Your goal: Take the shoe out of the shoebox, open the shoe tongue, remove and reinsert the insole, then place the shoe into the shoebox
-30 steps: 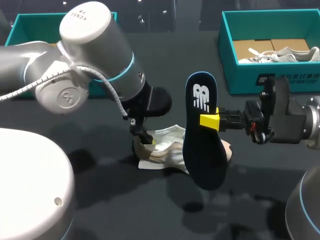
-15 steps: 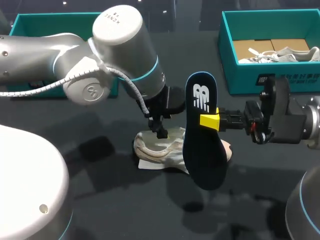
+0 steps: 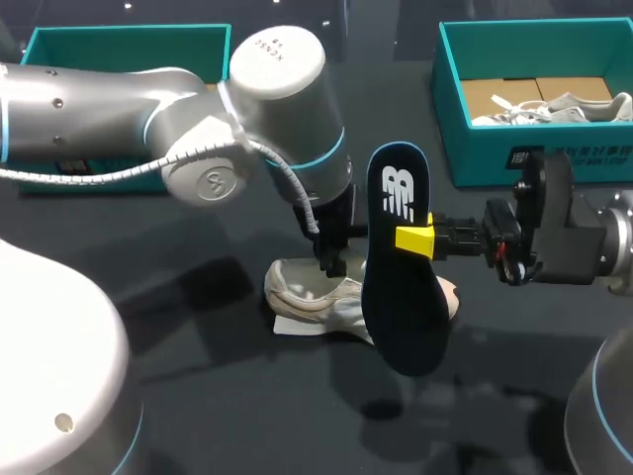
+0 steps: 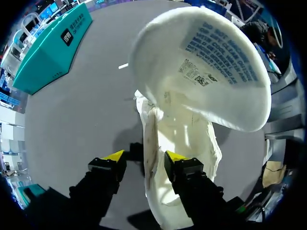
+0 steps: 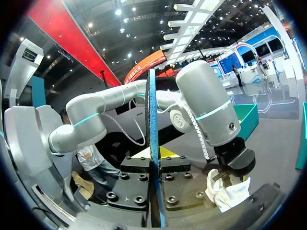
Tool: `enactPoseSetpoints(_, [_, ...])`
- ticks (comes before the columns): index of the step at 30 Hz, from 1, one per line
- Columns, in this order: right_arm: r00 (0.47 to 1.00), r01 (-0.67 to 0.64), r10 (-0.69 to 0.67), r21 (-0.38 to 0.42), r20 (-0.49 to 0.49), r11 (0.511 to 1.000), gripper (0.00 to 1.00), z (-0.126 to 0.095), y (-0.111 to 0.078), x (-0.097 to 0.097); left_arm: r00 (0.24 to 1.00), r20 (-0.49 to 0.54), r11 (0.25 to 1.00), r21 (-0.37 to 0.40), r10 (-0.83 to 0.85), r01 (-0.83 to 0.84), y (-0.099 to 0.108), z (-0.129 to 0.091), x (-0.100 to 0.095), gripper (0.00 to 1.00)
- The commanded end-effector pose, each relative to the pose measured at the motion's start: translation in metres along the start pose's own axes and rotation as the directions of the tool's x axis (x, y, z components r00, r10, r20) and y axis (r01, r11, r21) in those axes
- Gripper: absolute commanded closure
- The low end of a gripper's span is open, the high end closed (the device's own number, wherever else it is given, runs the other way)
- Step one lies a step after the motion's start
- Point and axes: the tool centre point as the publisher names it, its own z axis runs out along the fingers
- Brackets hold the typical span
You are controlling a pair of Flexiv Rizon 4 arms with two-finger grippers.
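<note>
A white shoe [image 3: 307, 295] stands on its sole mid-table, its toe hidden behind the insole. My left gripper [image 3: 334, 265] points down at its opening. In the left wrist view the fingers [image 4: 108, 162] stand apart astride the shoe's side wall [image 4: 149, 153], a gap showing on one side, with the lifted tongue [image 4: 201, 62] ahead of them; left gripper [image 4: 144, 158] open. My right gripper [image 3: 415, 238] is shut on the dark blue insole [image 3: 401, 297], holding it upright above the shoe. The insole [image 5: 152, 120] shows edge-on between the right gripper's [image 5: 154, 155] tips.
A teal shoebox [image 3: 450, 129] at the back right holds another white shoe [image 3: 564, 107] on cardboard. A second teal box [image 3: 59, 45] stands at the back left, behind my left arm.
My left arm has swung right along the shoe, from its heel end to the opening, and its fingers have narrowed. The right arm and insole have not moved.
</note>
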Motion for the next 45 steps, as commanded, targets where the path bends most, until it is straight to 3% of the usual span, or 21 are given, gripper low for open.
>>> enactPoseSetpoints(1, [1.0,0.0,0.0,-0.002,0.01,1.0,1.0,-0.002,-0.002,0.006,1.0,-0.005,1.0,-0.008,0.0,0.0,-0.002,0.006,0.002,0.51])
enactPoseSetpoints(7, [1.0,0.0,0.0,-0.002,0.01,1.0,1.0,-0.002,-0.002,0.006,1.0,-0.019,1.0,-0.019,0.003,-0.004,0.0,0.012,0.007,0.53])
enactPoseSetpoints(11, [1.0,0.0,0.0,-0.002,0.01,1.0,1.0,-0.002,-0.002,0.006,1.0,-0.023,1.0,-0.029,0.005,-0.006,0.0,0.015,0.01,0.61])
enactPoseSetpoints(13, [1.0,0.0,0.0,-0.002,0.01,1.0,1.0,-0.002,-0.002,0.006,1.0,-0.026,0.999,-0.035,0.007,-0.008,0.0,0.017,0.011,0.7])
enactPoseSetpoints(16, [1.0,0.0,0.0,-0.002,0.01,1.0,1.0,-0.002,-0.002,0.006,0.999,-0.031,0.999,-0.041,0.011,-0.012,0.0,0.018,0.013,1.0])
enactPoseSetpoints(24, [1.0,0.0,0.0,-0.002,0.01,1.0,1.0,-0.002,-0.002,0.006,0.996,-0.083,0.998,-0.037,0.043,-0.046,0.004,0.011,0.013,1.0])
enactPoseSetpoints(30, [1.0,0.0,0.0,-0.002,0.01,1.0,1.0,-0.002,-0.002,0.006,0.981,-0.151,0.992,-0.025,0.12,-0.125,0.004,-0.01,0.009,1.0])
enactPoseSetpoints(33, [1.0,0.0,0.0,-0.002,0.01,1.0,1.0,-0.002,-0.002,0.006,0.951,-0.197,0.969,-0.02,0.237,-0.245,0.002,-0.028,0.011,1.0])
enactPoseSetpoints(45, [1.0,0.0,0.0,-0.002,0.01,1.0,1.0,-0.002,-0.002,0.006,0.951,-0.197,0.969,-0.02,0.237,-0.245,0.002,-0.028,0.011,1.0])
